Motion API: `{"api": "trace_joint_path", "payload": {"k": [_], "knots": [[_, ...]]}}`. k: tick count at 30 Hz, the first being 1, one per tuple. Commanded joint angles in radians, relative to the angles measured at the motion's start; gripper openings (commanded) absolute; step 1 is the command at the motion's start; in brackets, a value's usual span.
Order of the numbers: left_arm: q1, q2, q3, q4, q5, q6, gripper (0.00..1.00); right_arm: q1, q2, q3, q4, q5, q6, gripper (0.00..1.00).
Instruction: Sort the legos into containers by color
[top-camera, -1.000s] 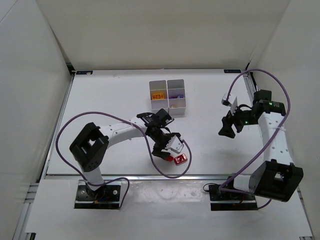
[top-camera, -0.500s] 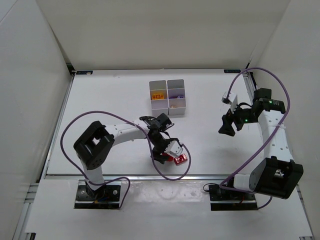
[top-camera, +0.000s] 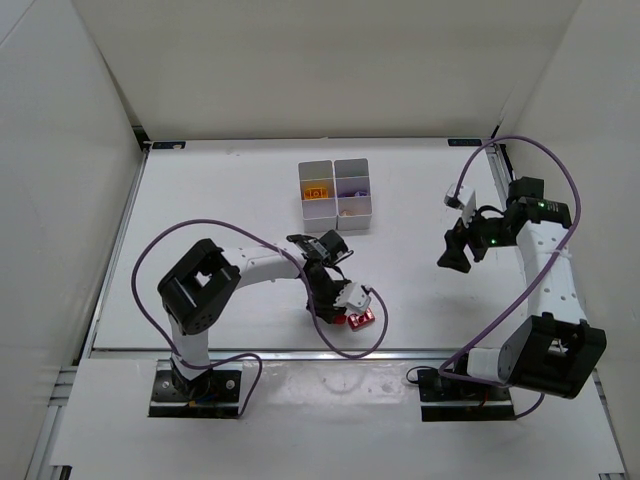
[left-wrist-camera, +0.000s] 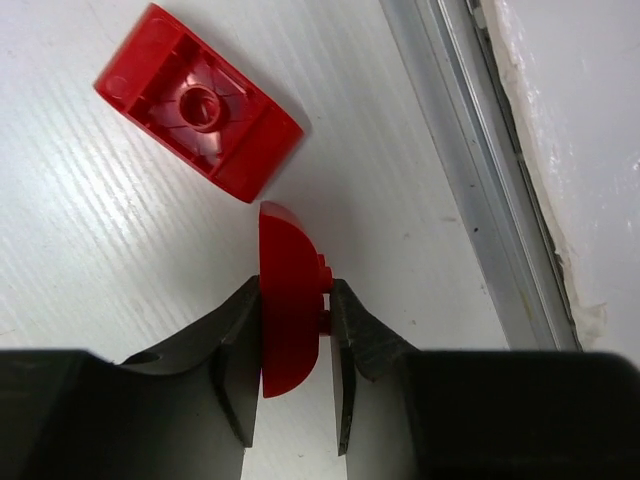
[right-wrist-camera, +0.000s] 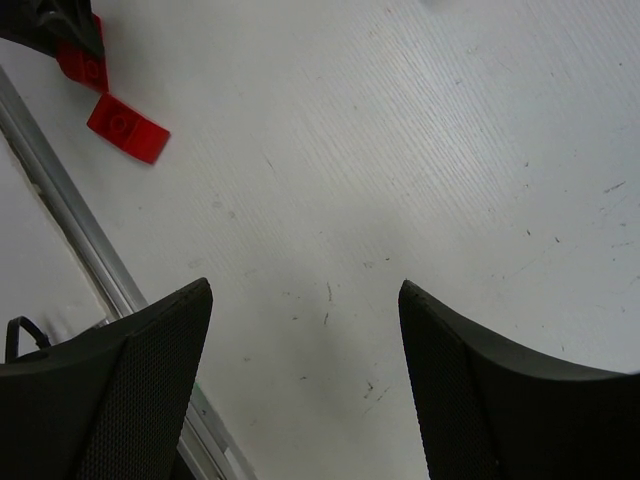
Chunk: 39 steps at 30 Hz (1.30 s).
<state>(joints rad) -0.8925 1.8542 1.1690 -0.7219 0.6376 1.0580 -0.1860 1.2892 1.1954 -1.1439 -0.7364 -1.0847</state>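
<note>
Pinching red lego (left-wrist-camera: 288, 262) edge-on, left claw (left-wrist-camera: 295, 300) hides its base; second lego (left-wrist-camera: 200, 100) possibly touching; right claw (right-wrist-camera: 305, 290) agape.

No legible text or markings anywhere.

Seen from above, the left pincer (top-camera: 335, 311) hides most of the red brick (left-wrist-camera: 288, 300) it grips. The pieces (top-camera: 315, 192) inside the white bins (top-camera: 356, 223) are too small to make out.

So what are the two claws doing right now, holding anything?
Left gripper: closed, pinching a red brick just above the table.
Right gripper: open, nothing between its fingers.
</note>
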Motion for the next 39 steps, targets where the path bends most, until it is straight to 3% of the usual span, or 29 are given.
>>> {"api": "trace_joint_path", "payload": {"k": [1,5,13,18,27,33,39], "knots": [[-0.008,0.002,0.02,0.021,-0.019,-0.039,0.37,-0.006,-0.028,-0.016,0.022,-0.031,-0.033,0.79],[-0.002,-0.021,0.02,0.064,-0.035,-0.091,0.31,-0.006,-0.045,-0.043,0.029,-0.049,-0.088,0.79],[0.188,-0.206,0.109,0.082,-0.045,-0.317,0.28,0.019,-0.025,-0.054,-0.027,-0.145,-0.29,0.81],[0.289,-0.317,0.233,0.076,-0.102,-0.441,0.27,0.176,0.036,-0.036,-0.02,-0.158,-0.316,0.82],[0.492,-0.218,0.484,0.07,-0.052,-0.771,0.26,0.528,0.128,-0.066,0.166,-0.068,-0.262,0.82],[0.547,-0.147,0.549,0.075,-0.016,-0.866,0.27,0.634,0.219,-0.074,0.277,0.029,-0.198,0.82],[0.59,-0.115,0.551,0.11,-0.01,-0.92,0.27,0.74,0.24,-0.137,0.246,0.112,-0.343,0.82]]}}
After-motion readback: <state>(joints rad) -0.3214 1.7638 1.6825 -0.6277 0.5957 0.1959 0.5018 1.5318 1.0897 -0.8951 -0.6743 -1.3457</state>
